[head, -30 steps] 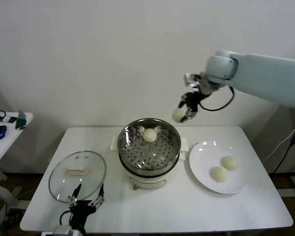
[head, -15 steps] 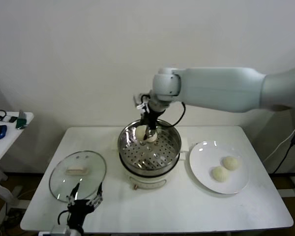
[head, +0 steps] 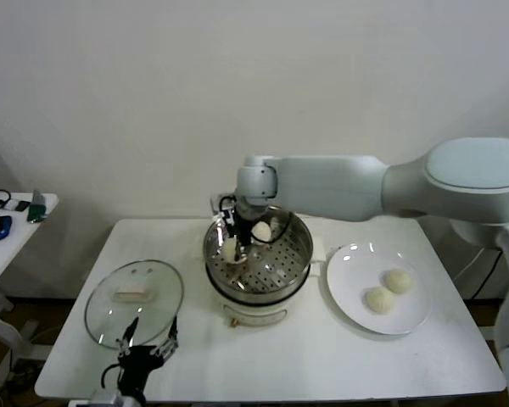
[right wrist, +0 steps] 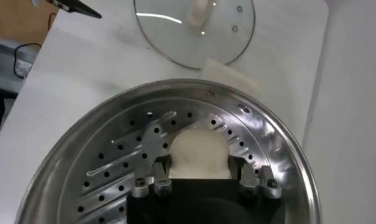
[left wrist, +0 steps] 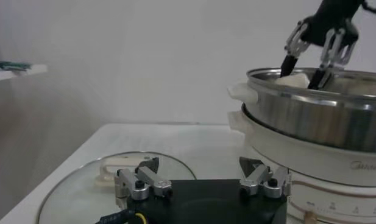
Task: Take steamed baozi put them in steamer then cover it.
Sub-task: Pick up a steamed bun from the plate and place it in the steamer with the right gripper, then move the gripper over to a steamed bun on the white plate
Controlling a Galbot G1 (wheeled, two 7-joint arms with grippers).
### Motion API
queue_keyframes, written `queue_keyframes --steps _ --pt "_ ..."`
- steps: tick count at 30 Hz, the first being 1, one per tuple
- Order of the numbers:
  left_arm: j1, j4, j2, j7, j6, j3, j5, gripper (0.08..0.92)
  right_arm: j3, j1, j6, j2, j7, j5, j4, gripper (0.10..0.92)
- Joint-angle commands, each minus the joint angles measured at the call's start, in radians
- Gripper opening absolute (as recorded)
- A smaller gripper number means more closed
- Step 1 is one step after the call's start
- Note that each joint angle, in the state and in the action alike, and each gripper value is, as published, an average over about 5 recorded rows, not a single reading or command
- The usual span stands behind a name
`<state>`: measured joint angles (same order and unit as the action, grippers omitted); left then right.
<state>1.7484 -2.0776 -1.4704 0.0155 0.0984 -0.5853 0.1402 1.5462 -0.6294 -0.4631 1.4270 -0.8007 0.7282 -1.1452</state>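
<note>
Bench [head: 322, 356]: white, carries all items below.

Steamer [head: 299, 254]: steel pot with perforated tray on a cream base, at bench centre. Uncovered.

Baozi, in pot: one bun [head: 261, 231] resting on the tray toward the far side. A second bun [right wrist: 198, 154] is held by the right tool, low over the tray near the pot's left wall; contact with the tray cannot be told.

Baozi, waiting: two buns [head: 387, 290] on a white plate [head: 343, 292] to the right of the steamer, lying close together.

Cover [head: 157, 315]: clear glass lid with cream handle, flat on the bench left of the steamer, apart from it.

Right tool [head: 232, 243]: inside the pot rim, jaws still wide on the second bun, one finger on each side of it as the right wrist view shows.

Left tool [head: 144, 349]: parked at the near bench edge, just beside the cover, fingers spread wide, holding nothing.

Step in hand, by judgement: placing the second of four buns; task roughly at its midpoint, covering not yet begun.

Next move, by judgement: lower until the bun sits on the tray clear of the first bun, part the fingers, then lift straight up past the rim before swinging toward the plate. The soft dough may cling to a finger on release.
</note>
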Motion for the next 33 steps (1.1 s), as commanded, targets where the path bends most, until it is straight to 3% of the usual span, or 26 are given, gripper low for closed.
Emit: queue_keyframes --steps 1,5,11,21,26,33 --pt "-0.001 0.000 -0.001 0.001 -0.001 0.001 0.000 0.823 -0.007 0.055 -0.005 0.033 0.008 -0.041 0.057 0.634" --pt "0.000 -0.001 -0.001 0.001 -0.002 0.001 0.000 0.823 -0.013 0.053 0.008 0.028 0.008 -0.042 0.051 0.662" --pt "0.002 -0.003 0.001 0.001 -0.004 0.002 0.002 0.823 -0.032 -0.005 0.049 -0.044 -0.020 -0.024 -0.015 0.797" --pt "-0.009 -0.013 -0.004 -0.002 0.007 0.008 0.000 0.823 0.241 -0.401 0.215 -0.468 -0.231 0.047 -0.270 0.823" --pt "-0.010 -0.012 -0.002 -0.002 0.007 0.007 0.002 0.823 0.380 -0.470 0.244 -0.683 -0.254 -0.049 -0.394 0.823" --pt "-0.005 -0.015 -0.005 -0.002 0.005 0.005 0.002 0.823 0.375 -0.282 0.219 -0.881 -0.202 -0.286 -0.420 0.823"
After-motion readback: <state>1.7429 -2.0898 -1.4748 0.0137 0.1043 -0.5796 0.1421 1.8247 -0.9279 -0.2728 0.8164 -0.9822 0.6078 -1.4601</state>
